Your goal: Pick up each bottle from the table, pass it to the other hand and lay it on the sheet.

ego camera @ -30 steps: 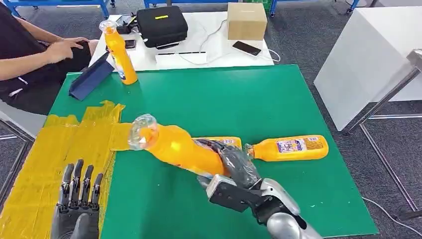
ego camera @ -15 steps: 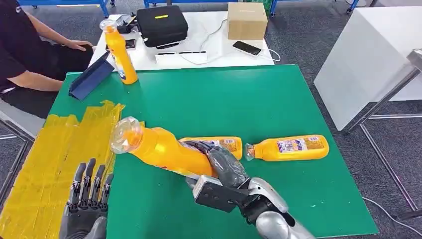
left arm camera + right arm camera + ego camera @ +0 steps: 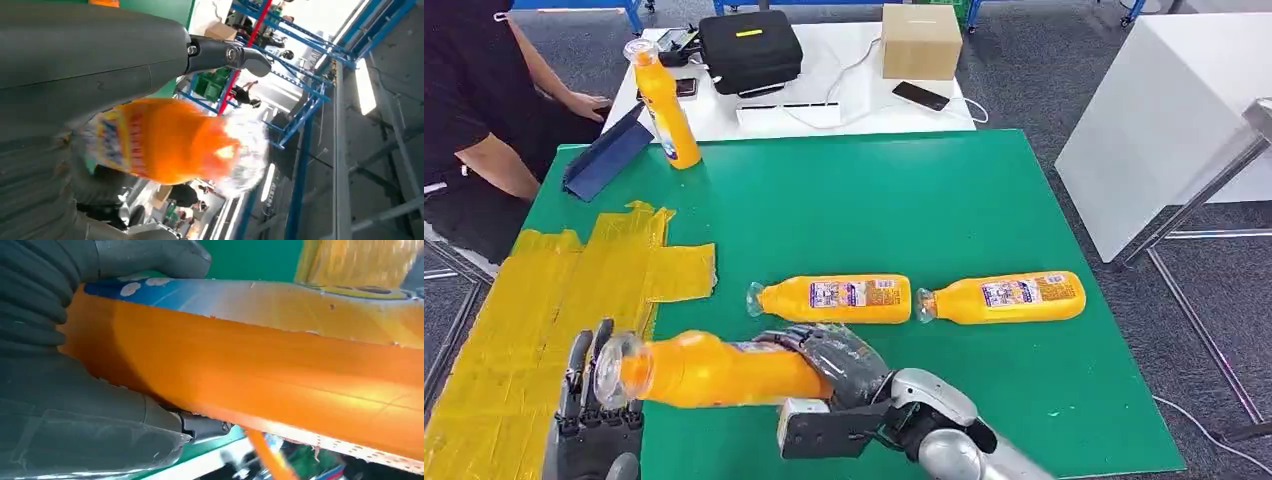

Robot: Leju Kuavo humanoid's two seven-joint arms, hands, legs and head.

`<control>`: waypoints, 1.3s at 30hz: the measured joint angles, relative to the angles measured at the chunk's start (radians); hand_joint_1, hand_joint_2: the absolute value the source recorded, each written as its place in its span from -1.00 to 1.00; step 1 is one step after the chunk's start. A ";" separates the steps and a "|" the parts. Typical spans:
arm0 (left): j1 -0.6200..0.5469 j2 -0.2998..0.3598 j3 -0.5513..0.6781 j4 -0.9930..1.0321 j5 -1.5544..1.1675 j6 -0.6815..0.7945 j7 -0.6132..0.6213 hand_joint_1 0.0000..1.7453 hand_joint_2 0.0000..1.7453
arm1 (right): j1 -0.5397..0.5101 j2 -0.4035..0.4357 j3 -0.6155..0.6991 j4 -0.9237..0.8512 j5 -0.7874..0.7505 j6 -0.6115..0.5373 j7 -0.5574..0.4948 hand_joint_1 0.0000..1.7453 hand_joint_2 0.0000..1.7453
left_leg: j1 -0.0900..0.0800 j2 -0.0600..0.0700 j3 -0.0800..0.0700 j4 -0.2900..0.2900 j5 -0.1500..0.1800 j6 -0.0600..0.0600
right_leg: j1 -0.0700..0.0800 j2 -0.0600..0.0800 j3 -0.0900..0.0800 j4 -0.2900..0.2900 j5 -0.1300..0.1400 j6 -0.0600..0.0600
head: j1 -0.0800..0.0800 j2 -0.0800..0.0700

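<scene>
The right hand (image 3: 829, 360) grips one bottle (image 3: 714, 370), neck at nine o'clock meeting the open left hand (image 3: 594, 420); nothing sheeted, three bottles wait.

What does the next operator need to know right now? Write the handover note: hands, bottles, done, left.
Right hand: grips the held orange bottle by its body, neck pointing toward the left hand.
Left hand: fingers raised and apart at the bottle's cap end; whether it touches the bottle is unclear.
Two lying bottles rest on the green table; a standing bottle is at its far left corner.
Yellow sheet: no bottle on it.
Done: first bottle lifted. Left: pass it over, lay it on the sheet, then the other three.
</scene>
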 measured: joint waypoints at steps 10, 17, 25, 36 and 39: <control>0.005 0.026 -0.021 -0.002 0.011 -0.025 -0.032 -1.00 1.00 | -0.026 -0.045 0.048 -0.006 -0.056 0.009 -0.038 1.00 1.00 | 0.000 0.000 0.001 0.000 0.000 0.000 | 0.000 0.000 0.000 0.000 0.000 0.000 | 0.000 0.000; -0.016 0.058 -0.016 0.029 0.022 -0.041 -0.037 -1.00 1.00 | -0.019 0.010 0.030 -0.006 -0.112 -0.036 -0.027 1.00 1.00 | 0.001 0.000 0.001 0.000 0.000 0.000 | 0.001 0.000 0.000 0.000 0.000 0.000 | 0.000 0.000; -0.022 0.059 -0.011 0.052 0.009 -0.049 -0.034 -1.00 1.00 | -0.019 0.039 0.028 -0.006 -0.121 -0.036 -0.027 1.00 1.00 | 0.000 0.000 0.000 0.000 0.000 0.000 | 0.000 0.000 0.000 0.000 0.000 0.000 | 0.000 0.000; -0.050 0.060 -0.015 0.069 -0.068 -0.037 -0.054 -1.00 1.00 | -0.025 0.068 0.042 0.027 -0.197 0.012 -0.018 1.00 1.00 | 0.000 0.000 0.001 0.000 0.000 0.000 | 0.000 0.000 0.000 0.000 0.000 0.000 | 0.000 0.000; -0.069 0.066 -0.025 0.079 -0.098 -0.037 -0.069 -1.00 1.00 | -0.031 0.068 0.061 0.046 -0.306 0.078 -0.030 1.00 1.00 | 0.000 0.000 0.000 0.000 0.000 0.000 | 0.000 0.000 0.000 0.000 0.000 0.000 | 0.000 0.000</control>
